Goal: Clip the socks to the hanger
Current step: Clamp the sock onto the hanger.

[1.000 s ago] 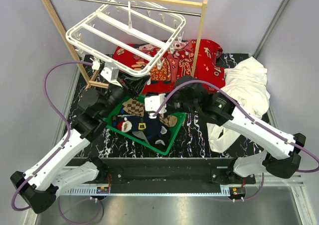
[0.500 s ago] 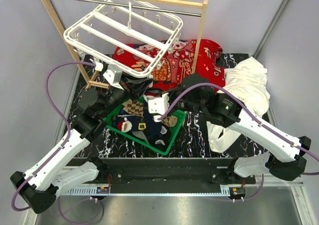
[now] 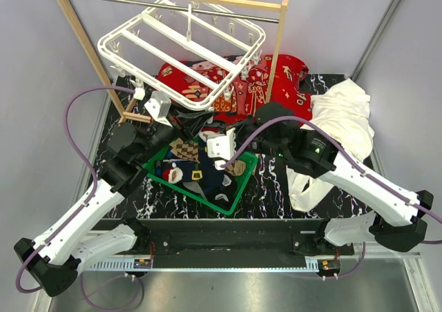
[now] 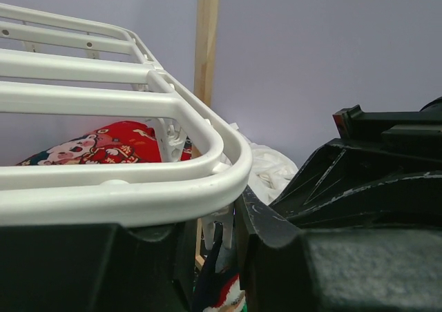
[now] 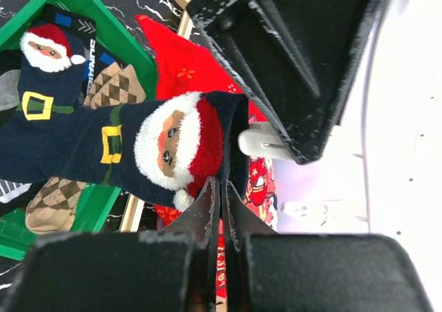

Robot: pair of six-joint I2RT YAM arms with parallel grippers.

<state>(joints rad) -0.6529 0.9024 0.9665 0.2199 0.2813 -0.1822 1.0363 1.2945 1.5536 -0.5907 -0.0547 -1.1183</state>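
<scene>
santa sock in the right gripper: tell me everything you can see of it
The Santa sock is dark navy knit. It shows a Santa face with a white beard and a red hat with a white bobble, plus a yellow buckle on a green band. It is held up and runs sideways across the right wrist view, limp and slightly creased. The right gripper is shut on its edge just below the face. A white clip sits against the edge beside the hat; whether it grips the fabric cannot be told.

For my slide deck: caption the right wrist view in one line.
Right gripper pinches the edge of a navy Santa sock beside a white clip, green sock bin behind.
</scene>
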